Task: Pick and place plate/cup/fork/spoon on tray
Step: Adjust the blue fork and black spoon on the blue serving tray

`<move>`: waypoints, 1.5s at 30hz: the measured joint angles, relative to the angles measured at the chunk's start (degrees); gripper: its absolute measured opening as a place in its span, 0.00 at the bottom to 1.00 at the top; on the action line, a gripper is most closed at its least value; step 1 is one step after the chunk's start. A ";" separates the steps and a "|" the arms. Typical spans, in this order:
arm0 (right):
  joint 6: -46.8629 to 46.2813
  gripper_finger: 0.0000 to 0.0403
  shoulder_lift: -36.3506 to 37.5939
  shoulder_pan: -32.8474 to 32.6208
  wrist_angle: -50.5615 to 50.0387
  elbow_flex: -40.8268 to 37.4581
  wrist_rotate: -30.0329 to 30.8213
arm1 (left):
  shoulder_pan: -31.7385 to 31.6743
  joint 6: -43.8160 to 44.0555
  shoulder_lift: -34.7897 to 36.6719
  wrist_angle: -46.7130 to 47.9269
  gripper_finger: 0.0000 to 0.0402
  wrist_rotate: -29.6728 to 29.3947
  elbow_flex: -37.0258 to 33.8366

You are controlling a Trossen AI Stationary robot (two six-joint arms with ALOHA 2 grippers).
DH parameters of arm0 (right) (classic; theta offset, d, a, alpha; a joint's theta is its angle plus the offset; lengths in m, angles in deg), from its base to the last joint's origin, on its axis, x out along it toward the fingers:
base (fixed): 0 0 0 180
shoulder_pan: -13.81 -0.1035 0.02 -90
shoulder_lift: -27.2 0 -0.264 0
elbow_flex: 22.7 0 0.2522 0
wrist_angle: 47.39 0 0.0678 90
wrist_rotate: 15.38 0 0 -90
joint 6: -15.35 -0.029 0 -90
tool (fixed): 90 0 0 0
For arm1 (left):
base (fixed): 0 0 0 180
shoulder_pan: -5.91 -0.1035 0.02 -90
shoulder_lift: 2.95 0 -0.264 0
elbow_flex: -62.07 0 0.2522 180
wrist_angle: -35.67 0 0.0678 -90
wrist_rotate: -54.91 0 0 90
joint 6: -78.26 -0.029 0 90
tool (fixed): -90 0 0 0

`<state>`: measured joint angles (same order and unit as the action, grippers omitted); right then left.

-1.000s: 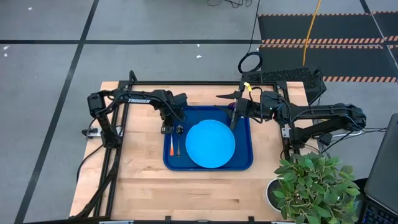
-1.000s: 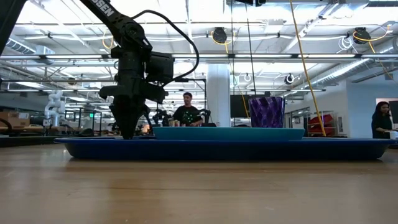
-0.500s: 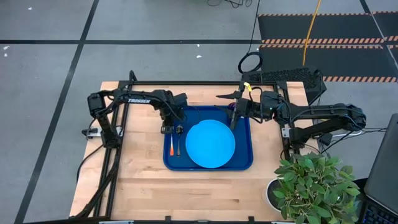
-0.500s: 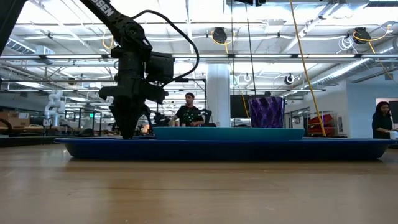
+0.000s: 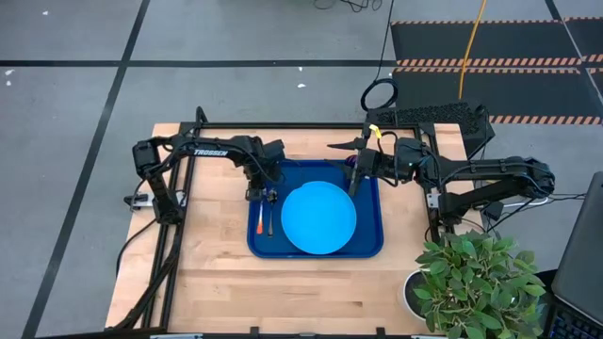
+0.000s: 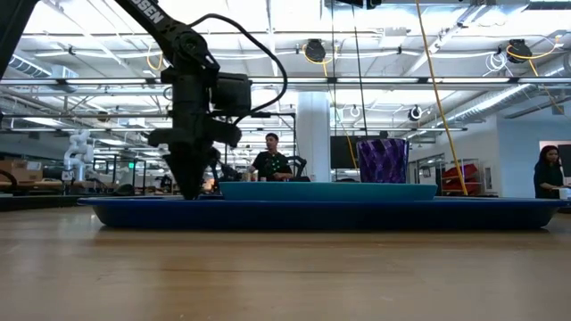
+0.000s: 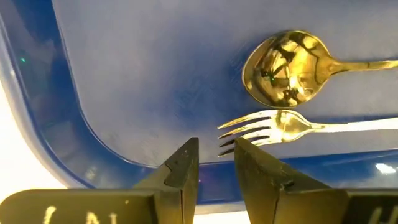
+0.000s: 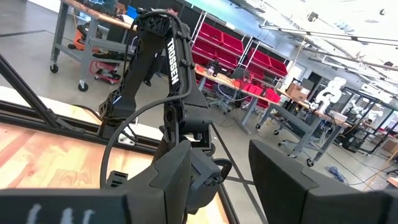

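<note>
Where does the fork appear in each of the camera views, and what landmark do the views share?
High view: the fork lies at the tray's left edge, beside the spoon.
Low view: not visible; the tray rim hides it.
Left wrist view: the fork is just beyond the left hand, next to the spoon.
Right wrist view: not in it.
Shared landmark: the blue tray.
</note>
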<state>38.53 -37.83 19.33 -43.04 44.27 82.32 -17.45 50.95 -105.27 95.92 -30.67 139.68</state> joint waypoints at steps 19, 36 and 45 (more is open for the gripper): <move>0.00 0.39 0.01 0.00 0.00 0.00 0.00 | 1.36 1.53 0.00 2.22 0.26 3.34 0.27; 0.00 0.39 0.02 -0.02 0.00 0.00 0.00 | 1.35 1.25 0.00 4.15 0.26 2.58 0.31; 0.02 0.39 -0.01 -0.02 0.00 0.00 0.00 | 1.31 1.03 0.00 4.28 0.26 2.52 0.31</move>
<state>38.55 -37.83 19.31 -43.04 44.27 82.32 -16.14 51.98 -105.27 100.21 -28.15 139.99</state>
